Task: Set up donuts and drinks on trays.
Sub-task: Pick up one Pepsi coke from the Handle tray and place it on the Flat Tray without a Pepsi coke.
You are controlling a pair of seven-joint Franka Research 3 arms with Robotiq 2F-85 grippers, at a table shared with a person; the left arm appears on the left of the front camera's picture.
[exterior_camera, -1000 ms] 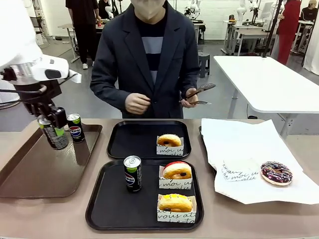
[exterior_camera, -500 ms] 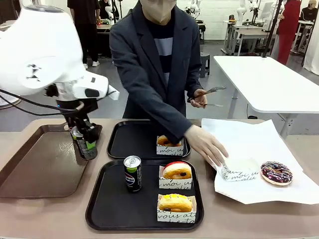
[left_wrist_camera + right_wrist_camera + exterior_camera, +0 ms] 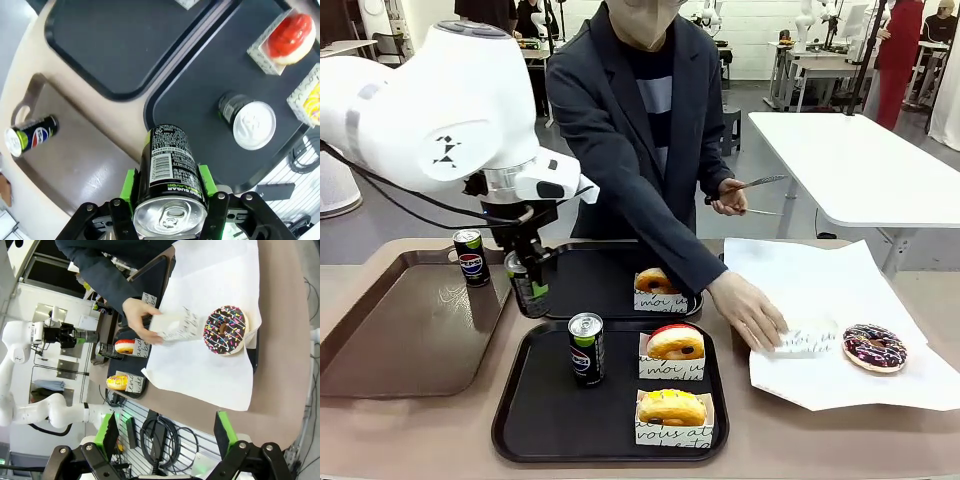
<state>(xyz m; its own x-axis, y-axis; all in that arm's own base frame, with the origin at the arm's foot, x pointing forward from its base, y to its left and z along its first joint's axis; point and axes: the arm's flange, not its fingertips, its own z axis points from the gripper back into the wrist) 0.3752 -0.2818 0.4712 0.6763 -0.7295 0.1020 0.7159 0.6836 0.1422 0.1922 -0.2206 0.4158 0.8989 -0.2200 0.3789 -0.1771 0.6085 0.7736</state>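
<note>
My left gripper (image 3: 526, 278) is shut on a Pepsi can (image 3: 529, 292), held upright above the left edge of the far black tray (image 3: 590, 285). In the left wrist view that can (image 3: 169, 160) hangs over the gap between the trays. The far tray carries a golden-brown donut (image 3: 657, 281). On the near black tray (image 3: 545, 410) stand a second can (image 3: 586, 348), a red donut (image 3: 675, 342) and a yellow donut (image 3: 671, 406). A chocolate-sprinkle donut (image 3: 874, 346) lies on the white sheet. My right gripper (image 3: 166, 432) is open and holds nothing.
A third can (image 3: 471, 257) stands at the back of the long brown tray (image 3: 390, 340) on the left. The person's hand (image 3: 752, 310) presses on a small printed paper (image 3: 807, 337) on the white sheet (image 3: 820, 275); the other hand holds tongs (image 3: 752, 184).
My left arm has carried the can rightward from over the brown tray to the far black tray's left edge. The person's hand has reached to the printed paper.
</note>
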